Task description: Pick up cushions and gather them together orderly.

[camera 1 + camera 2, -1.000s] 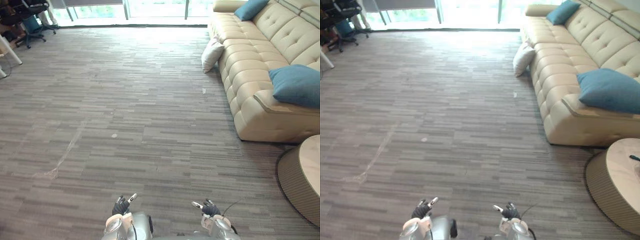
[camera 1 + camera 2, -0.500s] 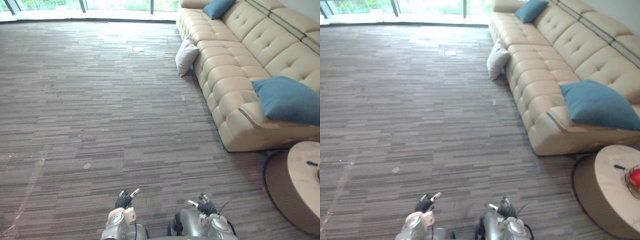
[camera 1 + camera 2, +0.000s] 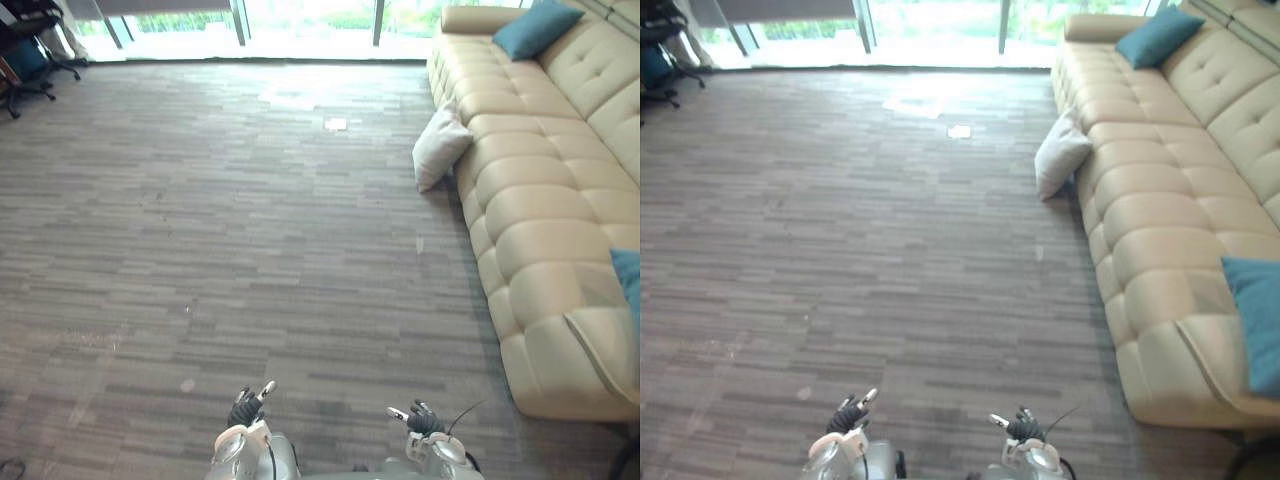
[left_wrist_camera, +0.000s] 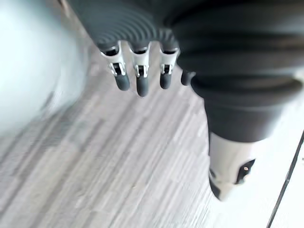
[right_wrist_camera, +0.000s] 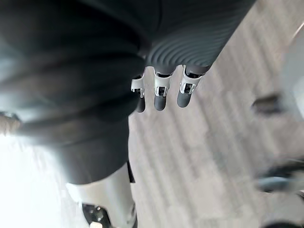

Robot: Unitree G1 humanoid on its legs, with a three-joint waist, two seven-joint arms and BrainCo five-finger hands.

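The camera swings left, sliding the whole scene rightward: the beige sofa (image 3: 540,200) now runs down the frame's right edge, which cuts the near teal cushion (image 3: 1255,320). The white cushion (image 3: 440,145) sits upper right of centre, and an office chair (image 3: 25,58) enters the upper left corner.

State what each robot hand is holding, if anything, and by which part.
Nothing is held: the left hand and right hand are open and empty; the white cushion leans against the sofa, untouched.
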